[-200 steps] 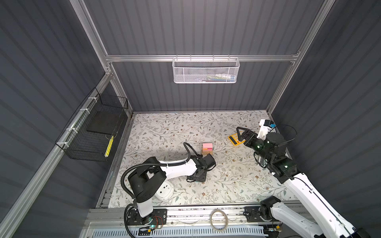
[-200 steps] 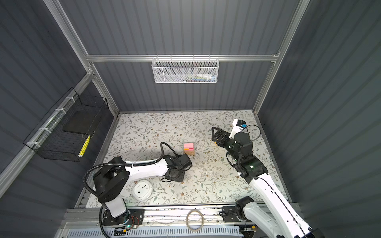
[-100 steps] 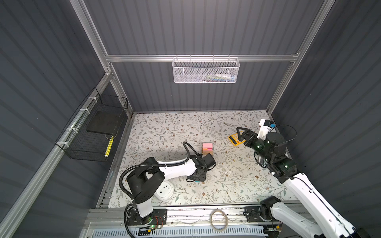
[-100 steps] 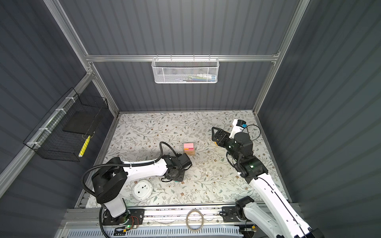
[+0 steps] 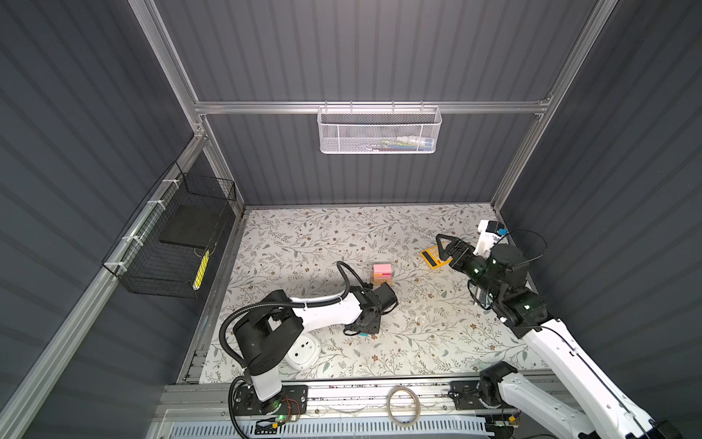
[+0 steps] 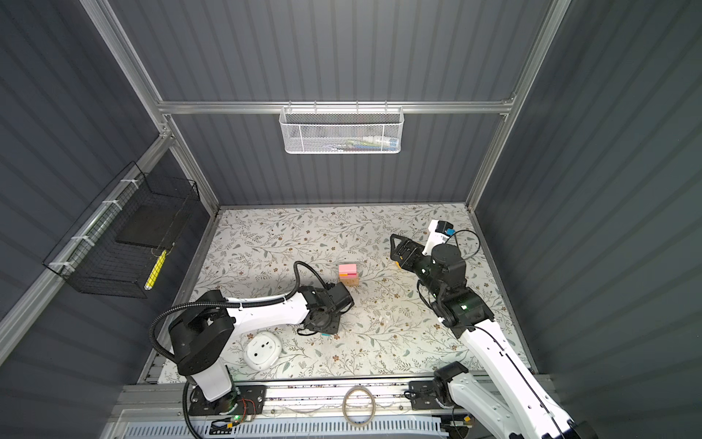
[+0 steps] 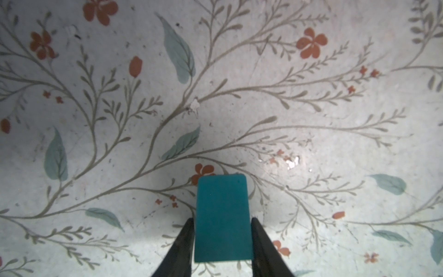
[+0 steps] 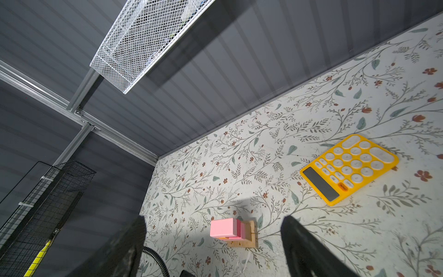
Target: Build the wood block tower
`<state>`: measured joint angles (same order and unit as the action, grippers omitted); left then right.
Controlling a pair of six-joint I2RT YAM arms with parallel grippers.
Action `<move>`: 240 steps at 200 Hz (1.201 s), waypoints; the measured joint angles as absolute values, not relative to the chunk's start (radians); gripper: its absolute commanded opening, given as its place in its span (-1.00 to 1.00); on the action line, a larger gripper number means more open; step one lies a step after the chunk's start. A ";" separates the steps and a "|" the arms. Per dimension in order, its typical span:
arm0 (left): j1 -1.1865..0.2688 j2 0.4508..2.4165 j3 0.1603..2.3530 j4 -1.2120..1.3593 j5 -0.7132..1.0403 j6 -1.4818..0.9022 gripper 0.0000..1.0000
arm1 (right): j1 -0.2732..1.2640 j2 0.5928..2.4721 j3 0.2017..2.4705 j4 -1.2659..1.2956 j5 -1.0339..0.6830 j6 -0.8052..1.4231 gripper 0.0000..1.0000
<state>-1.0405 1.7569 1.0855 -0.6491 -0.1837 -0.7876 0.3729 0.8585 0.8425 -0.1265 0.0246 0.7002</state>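
the floral bench point(image 5: 288, 243) carries the tower point(image 5: 382, 274) near its middle, pink on top over a tan base, its roof piece not yet placed. the yellow calculator point(image 8: 348, 167) lies toward the right back corner, and the right gripper point(image 5: 443, 246) is held above it, jaws spread wide with nothing between them. the left gripper point(image 7: 222, 220) is set low between the tower and the front edge, jaws clamped on the teal peaked block point(image 7: 221, 196). the step in hand is judged to be the pickup of that block: it should be raised straight, kept level, and set on the pink top without the stack being brushed. the block is seen between the fingers point(image 7: 184, 239), its long sides pressed by both, its far end projecting beyond the tips.
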 measured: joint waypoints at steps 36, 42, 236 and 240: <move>-1.040 1.756 1.085 -0.649 -0.184 -0.794 0.03 | 0.373 0.860 0.842 -0.126 0.024 0.700 0.79; -1.040 1.756 1.085 -0.649 -0.184 -0.794 0.03 | 0.373 0.861 0.842 -0.126 0.024 0.701 0.79; -1.040 1.712 1.120 -0.685 -0.197 -0.783 -0.74 | 0.372 0.874 0.842 -0.126 0.020 0.704 0.77; -1.040 1.702 1.125 -0.694 -0.200 -0.778 -0.74 | 0.372 0.874 0.842 -0.126 0.020 0.704 0.77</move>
